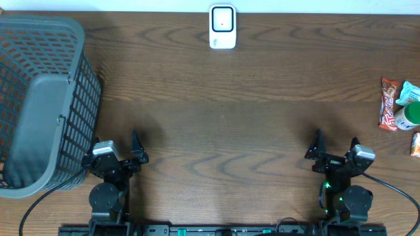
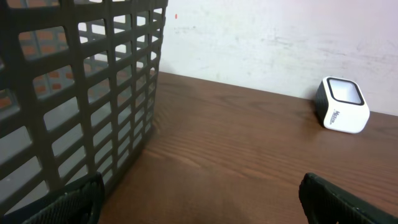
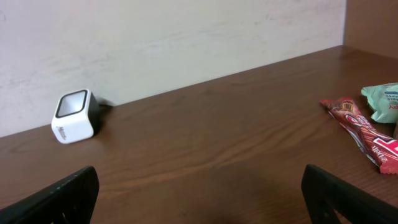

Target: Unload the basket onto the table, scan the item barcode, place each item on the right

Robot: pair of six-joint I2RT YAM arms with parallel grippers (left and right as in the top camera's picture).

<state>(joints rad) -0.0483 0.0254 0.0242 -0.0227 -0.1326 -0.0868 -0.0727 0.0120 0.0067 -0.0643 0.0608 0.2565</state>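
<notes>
— What was on your left just then?

— A grey basket (image 1: 39,98) stood at the left edge of the table (image 1: 223,131). My left pincer (image 1: 117,148) hung just beside its near corner, jaws spread wide, with nothing between them.

— And the scanner?

— The white scanner (image 1: 222,26) sat at the far edge, about the middle, against the wall. It was well apart from both my arms, and its dark window faced upward.

— Your other arm?

— My right pincer (image 1: 335,149) hovered low at the near right, also spread fully and holding nothing.

— Where were the items?

— At the far right edge, untouched. A red candy bar (image 1: 388,105) lay lengthwise, with a green packet (image 1: 408,93) just beside it. A white bottle (image 1: 407,117) with a green cap lay touching the bar. I could not make out any barcode.
</notes>
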